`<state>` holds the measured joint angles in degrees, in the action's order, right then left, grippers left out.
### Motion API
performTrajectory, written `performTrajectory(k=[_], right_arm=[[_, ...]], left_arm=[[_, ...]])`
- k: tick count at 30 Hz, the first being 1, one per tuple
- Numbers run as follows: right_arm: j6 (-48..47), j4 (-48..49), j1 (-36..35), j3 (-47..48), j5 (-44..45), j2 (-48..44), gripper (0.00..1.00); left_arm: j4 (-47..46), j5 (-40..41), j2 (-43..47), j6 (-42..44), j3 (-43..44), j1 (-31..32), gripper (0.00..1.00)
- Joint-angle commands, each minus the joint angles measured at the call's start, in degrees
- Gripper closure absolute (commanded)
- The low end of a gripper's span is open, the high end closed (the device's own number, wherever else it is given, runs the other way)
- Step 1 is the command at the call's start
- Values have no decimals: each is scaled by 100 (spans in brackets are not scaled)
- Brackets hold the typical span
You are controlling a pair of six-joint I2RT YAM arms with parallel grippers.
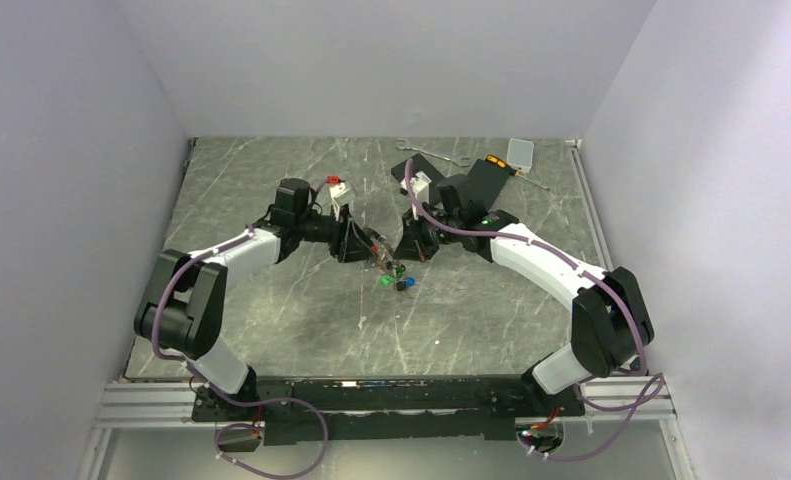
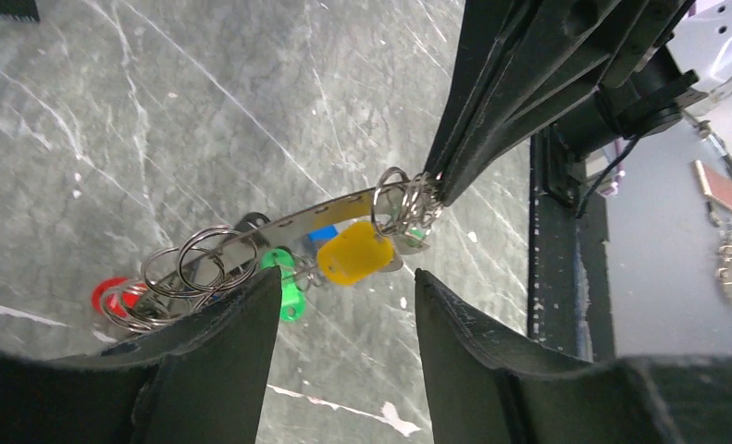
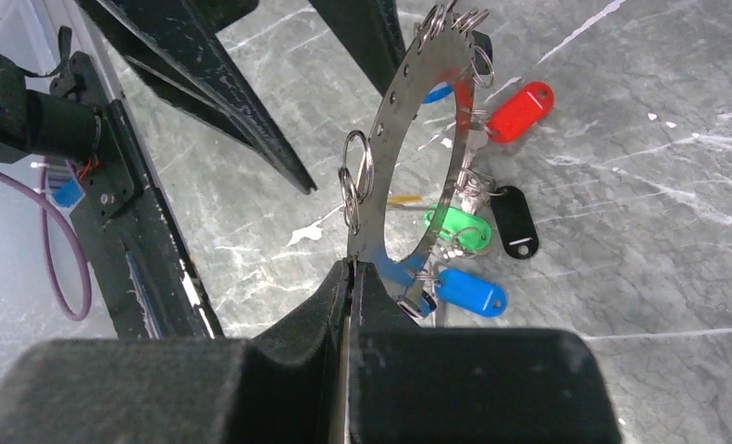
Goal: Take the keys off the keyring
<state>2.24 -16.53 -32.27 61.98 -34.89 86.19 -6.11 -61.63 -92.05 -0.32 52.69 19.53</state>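
Right gripper (image 3: pixel 350 268) is pinched tight on the edge of the keyring (image 3: pixel 380 176), a flat silver metal hoop with small holes along its band, held upright on edge above the grey marble-look table (image 3: pixel 639 185). Left gripper (image 2: pixel 346 287) has its jaws spread wide with nothing between them. The hoop runs across just past its fingertips, and the hoop's top sits right beside one left finger (image 3: pixel 366 37). In the top view the two grippers meet nose to nose at mid-table, left (image 1: pixel 356 245) and right (image 1: pixel 408 245). The keys (image 1: pixel 396 279) bunch just on the near side of them. All keys are on the keyring, each hung from small silver split rings (image 2: pixel 195 264). Coloured plastic heads: red key (image 3: pixel 519 111) near the hoop's upper side, green key (image 3: pixel 459 228) and black key (image 3: pixel 513 222) side by side lower down, blue key (image 3: pixel 470 291) lowest and closest to the right fingers, yellow key (image 2: pixel 353 254) just under the clamped spot. Cannot tell whether the heads touch the table or dangle clear. At the far edge are a black flat rectangular box (image 1: pixel 486 180) behind the right arm, a thin silver wrench (image 1: pixel 433 152) and a small clear plastic case (image 1: pixel 520 151).
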Motion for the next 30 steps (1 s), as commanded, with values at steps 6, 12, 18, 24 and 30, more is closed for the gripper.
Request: performTrajectory(k=[6, 12, 18, 24, 30], right_arm=[[220, 454, 28, 289, -189, -39, 100], [261, 476, 28, 280, -179, -53, 100], [300, 497, 28, 271, -182, -76, 100], [347, 527, 37, 236, -201, -104, 100], [360, 540, 39, 210, -239, -114, 100]], left_arm=[[-2099, -212, -224, -189, -361, 187, 41], [-2141, -138, -297, -42, -416, 359, 40], [-2111, -68, -421, 214, -393, 524, 40], [-2127, -25, -556, 236, -365, 622, 45], [-2293, 67, -594, 116, -373, 631, 54]])
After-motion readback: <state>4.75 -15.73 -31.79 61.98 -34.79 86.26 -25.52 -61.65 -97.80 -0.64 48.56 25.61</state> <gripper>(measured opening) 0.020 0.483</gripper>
